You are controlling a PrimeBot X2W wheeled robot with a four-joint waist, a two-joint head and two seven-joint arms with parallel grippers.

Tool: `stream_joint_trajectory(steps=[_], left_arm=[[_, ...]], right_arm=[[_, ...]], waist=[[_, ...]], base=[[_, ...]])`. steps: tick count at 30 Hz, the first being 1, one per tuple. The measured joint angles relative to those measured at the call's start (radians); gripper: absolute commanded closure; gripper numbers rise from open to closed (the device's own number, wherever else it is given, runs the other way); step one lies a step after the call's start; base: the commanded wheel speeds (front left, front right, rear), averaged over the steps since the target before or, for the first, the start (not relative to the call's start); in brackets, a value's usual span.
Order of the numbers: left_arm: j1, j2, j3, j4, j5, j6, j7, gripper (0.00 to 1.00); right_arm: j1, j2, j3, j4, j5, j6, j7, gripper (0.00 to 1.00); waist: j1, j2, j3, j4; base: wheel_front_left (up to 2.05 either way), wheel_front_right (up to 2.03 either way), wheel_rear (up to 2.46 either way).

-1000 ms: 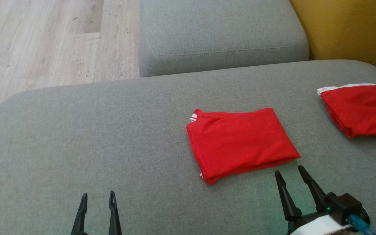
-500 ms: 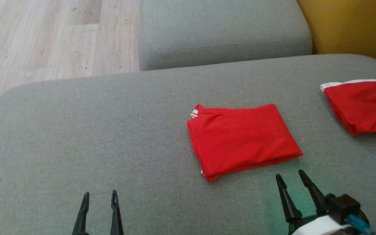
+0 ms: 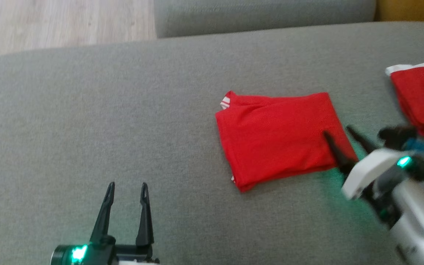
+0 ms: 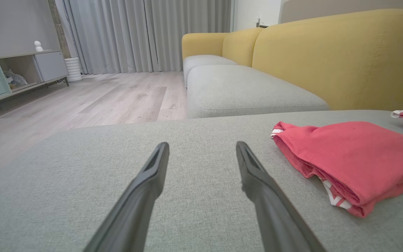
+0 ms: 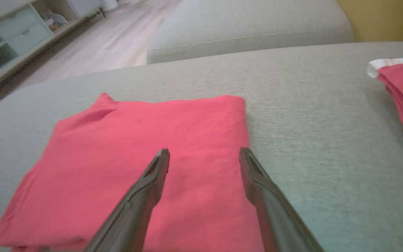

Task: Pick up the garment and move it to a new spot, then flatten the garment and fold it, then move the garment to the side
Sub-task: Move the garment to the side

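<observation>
Spreading across most of the head view, a grey sofa seat (image 3: 87, 110) is carrying two red garments, while a second grey cushion (image 3: 263, 14) is being cropped by the top edge beside a strip of wood floor (image 3: 50, 18). Lying right of the seat's centre, the folded garment (image 3: 274, 140) is running its long axis left to right across the head view, dipping slightly toward the robot at its left end. Its white-striped trim (image 3: 226, 103) is peeking out at the far left corner, and in the left wrist view its stacked layers are facing the left arm. The other red garment (image 3: 423, 95) is sitting well apart at the far right, being cut off by the frame so its full shape is not showing. The right gripper (image 3: 336, 130), blurred in the head view, is hovering at the folded garment's near right corner with its jaws spread and grasping nothing; one finger is lying over the red cloth and the other along its right edge, though whether they are touching it cannot be told. The left gripper (image 3: 127, 184) is resting low over bare grey fabric, well left of the garment, its jaws likewise released and empty.
</observation>
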Motion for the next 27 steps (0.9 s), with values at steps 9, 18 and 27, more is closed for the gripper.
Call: stream_joint_trajectory(steps=[9,18,27], left_arm=[[-0.034,-0.001,-0.018,0.002,0.0,0.001,0.0,0.0],[-0.06,-0.001,-0.027,0.003,-0.001,0.01,0.0,0.0],[-0.131,-0.001,-0.022,-0.032,0.014,0.009,0.0,0.0]], right_arm=[[-0.075,-0.114,0.043,0.089,0.121,0.0,0.185,0.0],[-0.103,-0.14,0.116,0.09,0.217,0.0,0.158,1.0],[-0.292,-0.226,0.169,0.018,0.212,0.0,0.107,1.0]], waist=[[-0.0002,0.0,0.051,0.037],[-0.0003,0.0,0.092,0.031],[-0.0003,0.0,0.165,-0.034]], base=[[0.0,0.0,0.0],[0.0,0.0,0.0],[0.0,0.0,0.0]])
